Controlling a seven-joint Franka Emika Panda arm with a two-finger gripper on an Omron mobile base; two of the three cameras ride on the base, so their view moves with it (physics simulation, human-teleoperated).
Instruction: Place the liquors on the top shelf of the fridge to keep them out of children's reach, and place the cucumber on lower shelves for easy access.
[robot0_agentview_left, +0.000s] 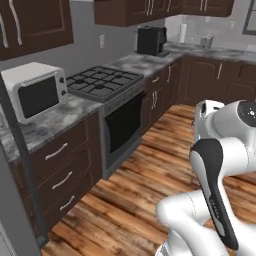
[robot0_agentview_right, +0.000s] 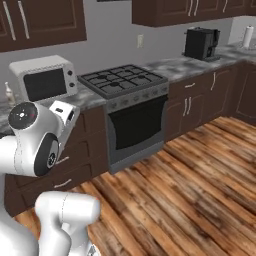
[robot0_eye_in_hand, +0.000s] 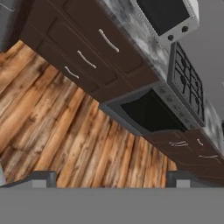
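Nothing of the task looks done from where I sit. My gripper (robot0_eye_in_hand: 111, 179) has its two dark finger tips spread wide apart at the bottom of the hand view, with bare wooden floor (robot0_eye_in_hand: 65, 131) between them and nothing held.

I am parked facing the cooking run, not the fridge. On the grey marbled counter (robot0_agentview_left: 60, 120) sits the white microwave (robot0_agentview_left: 35, 90), and beside it the black gas stove (robot0_agentview_left: 102, 82) with its oven door (robot0_agentview_left: 122, 125) below. Dark brown drawers (robot0_agentview_left: 60, 172) with silver handles fill the cabinet under the microwave. Further along the counter I see a black coffee machine (robot0_agentview_left: 151, 40) and a white paper towel roll (robot0_agentview_right: 247, 36).

As for the task's things: in the right base view a small pale bottle (robot0_agentview_right: 9, 94) stands on the counter just left of the microwave, partly behind my arm. I judge it may be one of the liquors, but it is too small to be sure. I cannot make out the second bottle, the cucumber or the fridge shelves from here. A grey upright edge (robot0_agentview_left: 12, 210) at the far left of the left base view could be the fridge side, though I cannot tell.

So all remains: fetch both bottles to the top shelf, then the cucumber lower down.
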